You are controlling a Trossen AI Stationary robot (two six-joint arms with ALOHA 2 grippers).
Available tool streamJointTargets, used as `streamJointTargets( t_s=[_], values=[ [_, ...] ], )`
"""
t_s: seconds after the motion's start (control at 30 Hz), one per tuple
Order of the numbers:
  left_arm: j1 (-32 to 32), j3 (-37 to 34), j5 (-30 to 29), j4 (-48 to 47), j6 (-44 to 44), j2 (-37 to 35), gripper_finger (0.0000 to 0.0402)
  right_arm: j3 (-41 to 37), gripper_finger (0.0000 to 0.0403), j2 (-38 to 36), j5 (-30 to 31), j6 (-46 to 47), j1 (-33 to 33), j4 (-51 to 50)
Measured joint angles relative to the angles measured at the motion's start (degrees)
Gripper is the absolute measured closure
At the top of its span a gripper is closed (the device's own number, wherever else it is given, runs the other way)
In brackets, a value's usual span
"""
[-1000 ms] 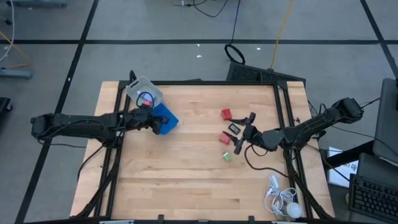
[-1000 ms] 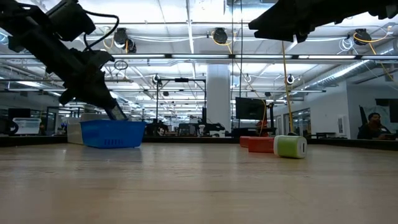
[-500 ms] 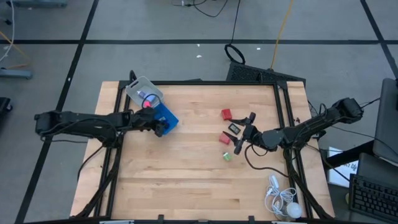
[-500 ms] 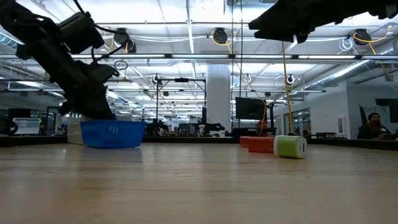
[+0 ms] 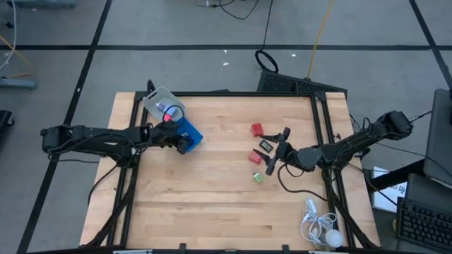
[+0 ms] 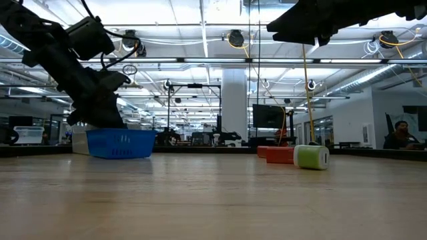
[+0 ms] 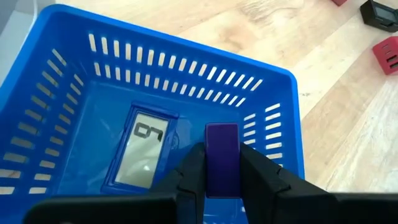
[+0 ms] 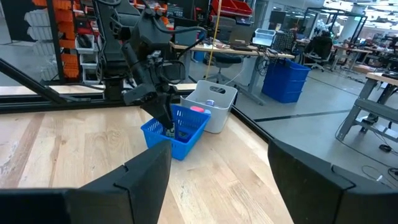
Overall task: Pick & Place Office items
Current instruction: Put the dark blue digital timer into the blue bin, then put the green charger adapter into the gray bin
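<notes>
My left gripper (image 5: 181, 143) reaches down into the blue tray (image 5: 191, 131) near the table's far left and is shut on a small dark purple block (image 7: 222, 155). A pale label (image 7: 143, 152) lies on the tray's floor. My right gripper (image 5: 272, 163) hovers open above the loose pieces right of centre: two red blocks (image 5: 256, 130) (image 5: 256, 156), a dark piece with a pale centre (image 5: 265, 145) and a green piece (image 5: 258, 177), all lying flat on the table. The low view shows the green piece (image 6: 311, 157) and the red blocks (image 6: 277, 154). My left gripper pinches the dark purple block (image 7: 222, 177) between its two fingers (image 7: 189, 171), one on each long side. The fingers come from above, slanting down into the blue tray. The block's free end sticks out past the fingertips; whether it touches the tray's floor I cannot tell.
A clear plastic box (image 5: 164, 106) with a pink piece inside stands against the tray's far left side. A white corded gadget (image 5: 318, 226) lies at the table's near right corner. Bare wood spans the middle and near left. A black frame rims the table.
My left gripper has sunk lower into the blue tray, still shut on the purple block. My right arm has kept still.
</notes>
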Motion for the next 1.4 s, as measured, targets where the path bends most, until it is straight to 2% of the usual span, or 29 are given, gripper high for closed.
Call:
streamJointTargets(
  t_s=[0.17,0.3,0.43,0.63,0.8,1.0,1.1,1.23,1.4],
  values=[
    [0.00,0.00,-1.06,0.02,-0.21,0.00,0.0328,0.00,0.0145,0.00,0.00,0.00,0.00,-0.02],
    [0.00,0.00,-1.51,0.02,-1.32,0.00,0.0312,0.00,0.0145,0.00,0.00,0.02,0.00,-0.02],
    [-0.02,0.00,-1.67,0.04,-1.35,0.00,0.0273,0.00,0.0145,0.00,0.00,0.17,0.00,-0.02],
    [0.00,0.00,-5.40,0.07,-1.40,-0.01,0.0206,0.00,0.0145,0.00,0.00,0.20,0.00,-0.02],
    [-0.02,0.00,-7.92,0.23,-1.12,-0.04,0.0170,0.00,0.0145,0.00,-0.02,0.21,0.00,-0.02],
    [0.00,0.00,-9.57,3.37,2.41,-1.85,0.0161,0.00,0.0145,0.00,-0.02,0.20,0.00,-0.09],
    [0.00,0.07,-9.55,6.90,5.95,-3.94,0.0160,0.00,0.0145,0.00,-0.02,0.22,0.00,-0.52],
    [-0.02,0.07,-9.46,9.32,6.46,-8.52,0.0160,0.00,0.0145,0.02,-0.02,0.42,0.00,-1.03],
    [-0.02,0.07,-6.01,9.98,6.02,-14.90,0.0160,0.00,0.0145,0.02,-0.02,0.42,0.00,-1.38]
  ],
)
